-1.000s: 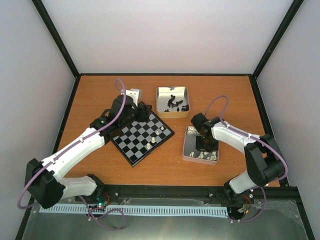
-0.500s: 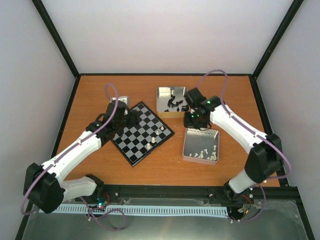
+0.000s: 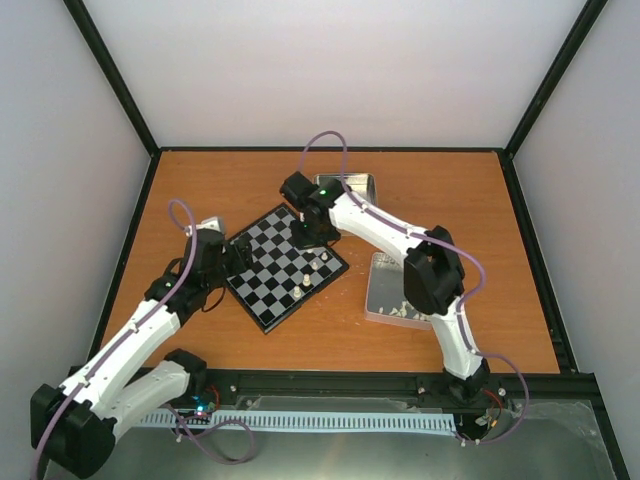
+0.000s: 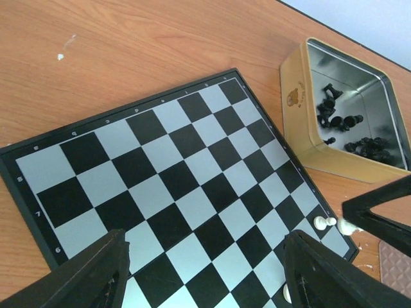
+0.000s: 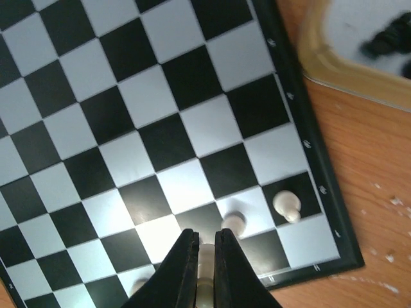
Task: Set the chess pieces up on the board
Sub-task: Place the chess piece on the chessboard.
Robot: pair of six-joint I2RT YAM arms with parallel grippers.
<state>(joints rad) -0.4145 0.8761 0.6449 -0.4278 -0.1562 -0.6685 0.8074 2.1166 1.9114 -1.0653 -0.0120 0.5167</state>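
The right gripper has its 2 black fingers drawn almost together on 1 small cream-white plastic chessman, pinched upright between the tips. It hangs over the far right side of the small square chessboard of black and pale grey chequers; whether the piece's foot touches a square cannot be told. Just beyond the fingertips, 2 more cream-white pieces stand on squares near the board's rim, one close to the held piece and the other a square further out. The board lies cornerwise on the orange-brown wooden table. Past its far corner sits a square gold-walled metal tin holding black chessmen. To the board's right, a second shiny square tin is partly hidden under the right arm, with pale pieces at its near side. The left gripper hovers above the board's left part, its fingers spread wide with only bare squares between them.
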